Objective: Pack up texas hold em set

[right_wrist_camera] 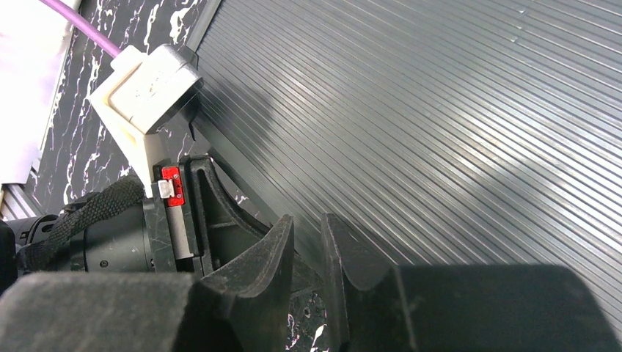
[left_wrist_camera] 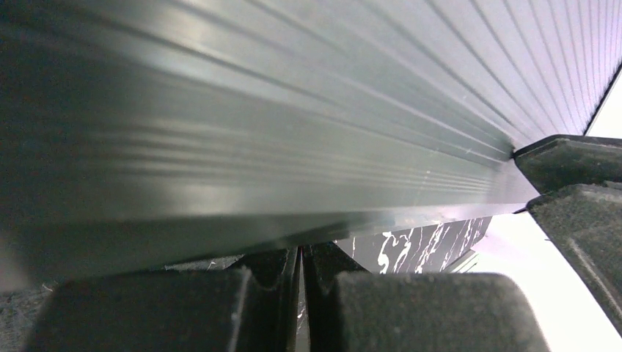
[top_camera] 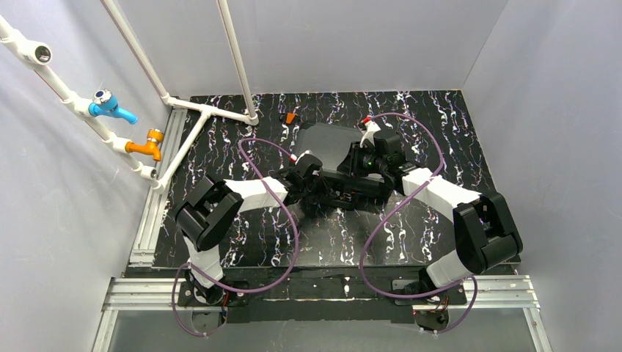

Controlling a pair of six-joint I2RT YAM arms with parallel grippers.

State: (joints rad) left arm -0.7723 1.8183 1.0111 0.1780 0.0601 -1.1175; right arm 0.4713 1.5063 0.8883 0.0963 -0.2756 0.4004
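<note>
The black hard case of the texas hold em set lies mid-table, ribbed lid up; chips, decks and triangles are hidden. My left gripper sits at the case's near edge. In the left wrist view it is shut and empty, tucked under the tilted ribbed lid. My right gripper comes in from the right over the lid. Seen from the right wrist, it is closed to a narrow gap on the rim of the lid.
A small orange object lies behind the case near the white pipe frame. Blue and orange taps hang on the white pipe frame at the left. The left arm's white wrist camera sits close beside my right fingers.
</note>
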